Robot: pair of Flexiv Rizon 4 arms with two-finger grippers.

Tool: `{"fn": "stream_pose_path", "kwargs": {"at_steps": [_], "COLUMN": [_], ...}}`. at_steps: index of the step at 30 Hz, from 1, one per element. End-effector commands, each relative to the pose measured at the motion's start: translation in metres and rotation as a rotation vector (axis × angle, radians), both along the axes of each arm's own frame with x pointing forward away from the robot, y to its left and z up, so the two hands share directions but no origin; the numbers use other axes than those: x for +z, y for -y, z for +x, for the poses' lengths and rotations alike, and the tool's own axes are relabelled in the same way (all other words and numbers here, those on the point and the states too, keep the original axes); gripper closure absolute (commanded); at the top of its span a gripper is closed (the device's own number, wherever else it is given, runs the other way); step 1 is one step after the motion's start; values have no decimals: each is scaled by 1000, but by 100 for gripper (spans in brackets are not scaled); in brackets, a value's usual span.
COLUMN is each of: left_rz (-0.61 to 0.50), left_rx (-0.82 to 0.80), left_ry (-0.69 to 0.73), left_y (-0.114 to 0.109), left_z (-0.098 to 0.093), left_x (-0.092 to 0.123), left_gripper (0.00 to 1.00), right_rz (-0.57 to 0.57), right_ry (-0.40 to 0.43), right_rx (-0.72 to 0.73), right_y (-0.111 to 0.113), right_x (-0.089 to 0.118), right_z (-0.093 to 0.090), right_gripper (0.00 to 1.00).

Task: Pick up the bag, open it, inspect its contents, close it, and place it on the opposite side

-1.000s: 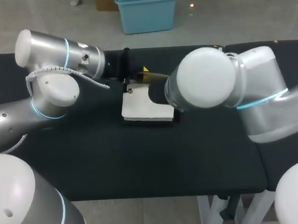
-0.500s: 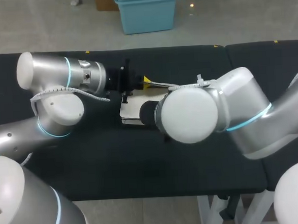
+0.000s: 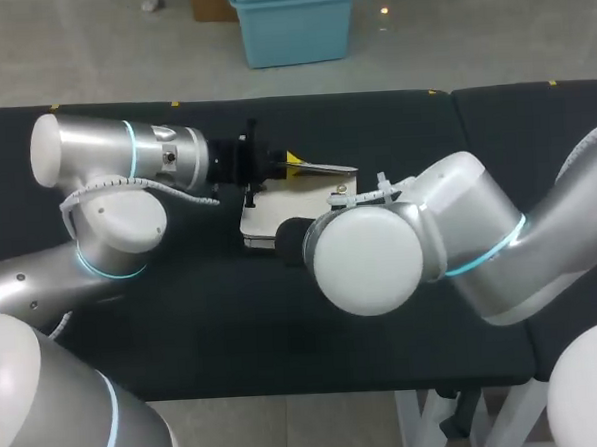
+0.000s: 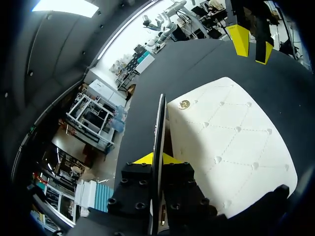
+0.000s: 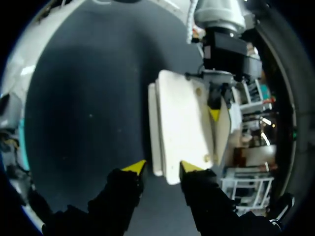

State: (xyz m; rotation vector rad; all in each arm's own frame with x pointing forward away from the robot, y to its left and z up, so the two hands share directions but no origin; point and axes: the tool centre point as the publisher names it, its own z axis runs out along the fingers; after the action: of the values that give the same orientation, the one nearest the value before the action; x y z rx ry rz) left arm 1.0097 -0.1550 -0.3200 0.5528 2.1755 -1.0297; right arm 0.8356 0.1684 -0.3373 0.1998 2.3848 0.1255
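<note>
Left fingers (image 4: 141, 159), seen from the left wrist: pinched shut on the thin edge of the flap (image 4: 158, 123), held edge-on just clear of the quilted white bag (image 4: 231, 152) lying beside them on the dark counter (image 4: 197, 64). Beyond the bag's far end, right fingers (image 4: 240, 40), parted, nothing between them.

From the right wrist: right fingers spread wide, gripping nothing, poised at the near end of the bag, one tip off its side and the other over its top face. Impossible to tell whether either tip touches. On the far side, left fingers holding the flap up like a half-open lid.

From the head view: bag flat in the far half of the counter, near the middle, with the flap held out above its back edge by the left arm (image 3: 115, 153). Right fingers hidden under the bulky joint of the right arm (image 3: 380, 254), so no reading of them here.

Judged from all this: opening step in hand, flap only partly up, inspection not yet done. Next move probably calls for steadying the bag's body with the right fingers, closing squarely across the near end without dragging it, then swinging the flap further back to bare the inside. Worth watching: thin flap slipping out of the pinch.
</note>
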Motion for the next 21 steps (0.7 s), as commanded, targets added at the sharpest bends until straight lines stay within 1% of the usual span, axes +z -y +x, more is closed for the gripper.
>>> {"fn": "stream_pose_path", "kwargs": {"at_steps": [1, 9, 12, 21], "left_rz": [25, 32, 40, 59], "left_rx": [8, 8, -1, -22], "left_ry": [-35, -83, -84, -96], "left_y": [2, 1, 1, 1], "left_z": [3, 5, 4, 0], "left_x": [4, 4, 4, -3], "left_gripper": [100, 100, 100, 100], "right_rz": [4, 9, 4, 3], "right_ry": [13, -5, -2, 34], "right_rx": [-5, -25, -37, -63], "right_y": [-4, -3, -2, 2], "right_x": [-13, -29, -31, -25], "right_z": [4, 14, 18, 29], "right_gripper": [57, 58, 58, 60]}}
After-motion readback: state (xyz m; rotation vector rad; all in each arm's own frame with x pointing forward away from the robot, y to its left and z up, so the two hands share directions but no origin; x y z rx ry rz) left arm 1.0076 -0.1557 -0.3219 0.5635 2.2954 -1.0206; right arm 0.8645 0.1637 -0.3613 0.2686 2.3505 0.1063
